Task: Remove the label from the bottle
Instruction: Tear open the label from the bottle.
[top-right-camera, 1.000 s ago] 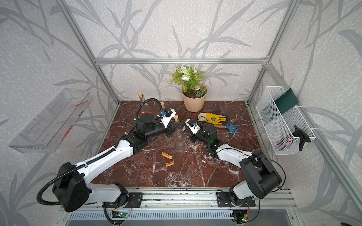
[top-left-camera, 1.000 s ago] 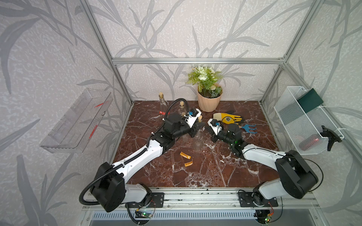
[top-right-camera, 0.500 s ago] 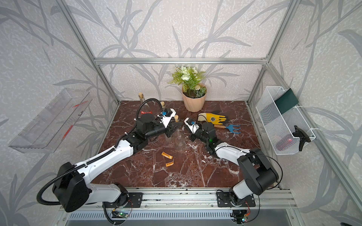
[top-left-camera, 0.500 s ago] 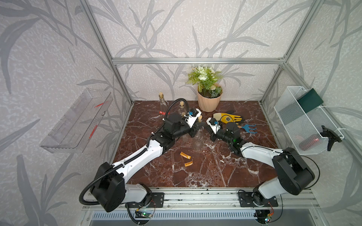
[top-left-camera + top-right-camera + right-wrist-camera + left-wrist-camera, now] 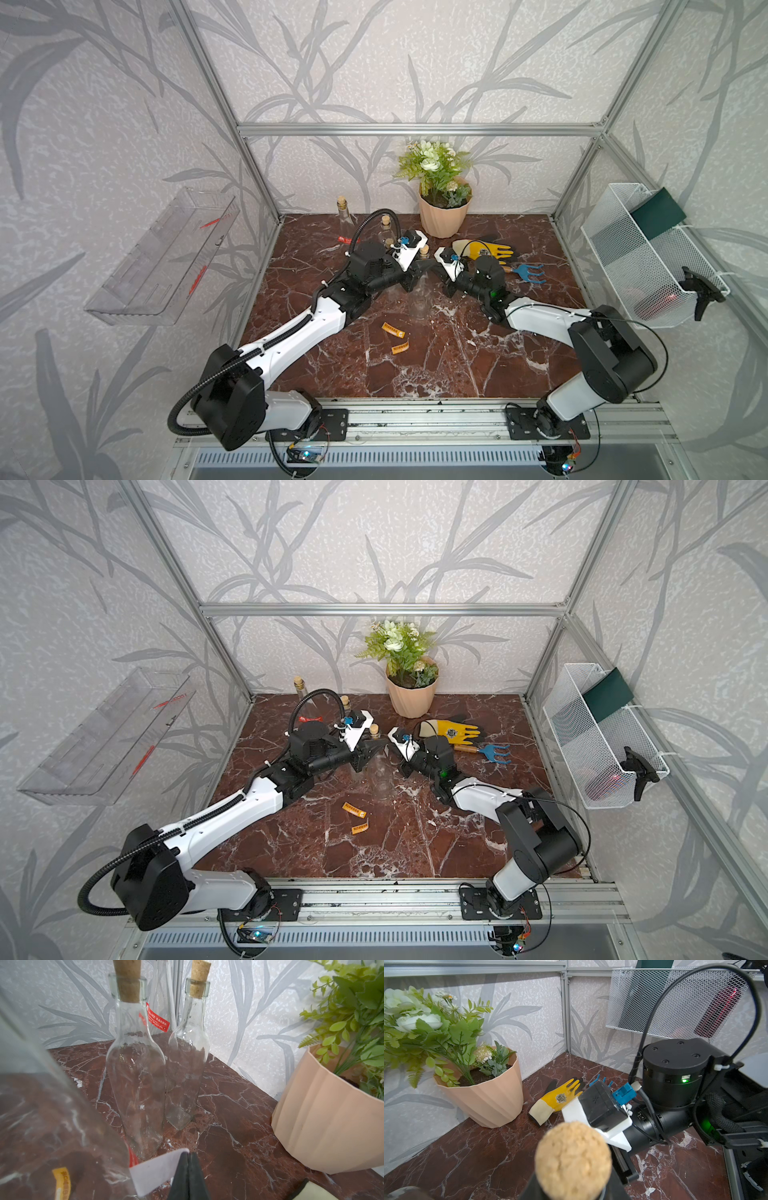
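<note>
- The job is under way, not finished. The label [image 5: 154,1169] is partly off the bottle [image 5: 419,297]: a loose flap stands clear of the glass with its white underside showing, and a red edge of it sits against the glass where it is attached.
- What remains, as I judge it, is to pull the flap until its last stuck part comes free and then take it clear of the bottle.
- Two orange strips [image 5: 392,330] lie flat on the table [image 5: 478,365], between the bottle and the front edge. They look like labels already taken off, though I cannot confirm that.
- The bottle is upright near the middle of the table, somewhat closer to the front edge than the back. It seems to rest on its base, but clear glass makes that hard to confirm.
- Other corked bottles [image 5: 136,1068] stand behind it toward the back left corner; one carries a red label.
- Left tool [image 5: 409,279]: clamped on the bottle's neck just under the cork [image 5: 572,1159], its dark fingers on either side, steadying the bottle.
- Right tool [image 5: 188,1157]: jaws pressed together, pinching the free end of the label flap just beside the bottle's wall.
</note>
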`<state>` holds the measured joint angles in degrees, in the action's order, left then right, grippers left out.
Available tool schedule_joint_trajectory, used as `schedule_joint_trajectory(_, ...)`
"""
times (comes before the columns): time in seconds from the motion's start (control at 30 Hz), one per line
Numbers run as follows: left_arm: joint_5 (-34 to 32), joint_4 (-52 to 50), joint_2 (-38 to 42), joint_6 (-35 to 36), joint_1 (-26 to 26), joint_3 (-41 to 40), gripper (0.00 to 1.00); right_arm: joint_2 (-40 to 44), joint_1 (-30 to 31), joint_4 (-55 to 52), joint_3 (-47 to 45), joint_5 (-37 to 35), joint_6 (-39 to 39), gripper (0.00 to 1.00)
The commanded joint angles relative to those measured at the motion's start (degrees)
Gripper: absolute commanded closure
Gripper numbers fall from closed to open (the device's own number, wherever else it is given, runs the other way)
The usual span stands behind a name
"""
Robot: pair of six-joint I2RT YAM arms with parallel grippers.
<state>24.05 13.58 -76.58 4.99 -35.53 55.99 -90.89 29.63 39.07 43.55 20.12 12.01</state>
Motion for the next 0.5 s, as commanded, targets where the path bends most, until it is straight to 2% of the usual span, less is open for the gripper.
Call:
schedule_joint_trajectory(0.0, -0.4, -4.3, 0.2, 2.2, -0.2, -1.6, 0.92, -1.5, -0.7, 1.3, 2.0, 0.1, -0.5, 1.00)
schedule_joint_trajectory(0.47, -0.8, -4.6, 0.5, 2.7, -0.2, -1.7, 0.92, -4.1, -1.2, 1.9, 4.3, 1.4, -1.2, 1.00)
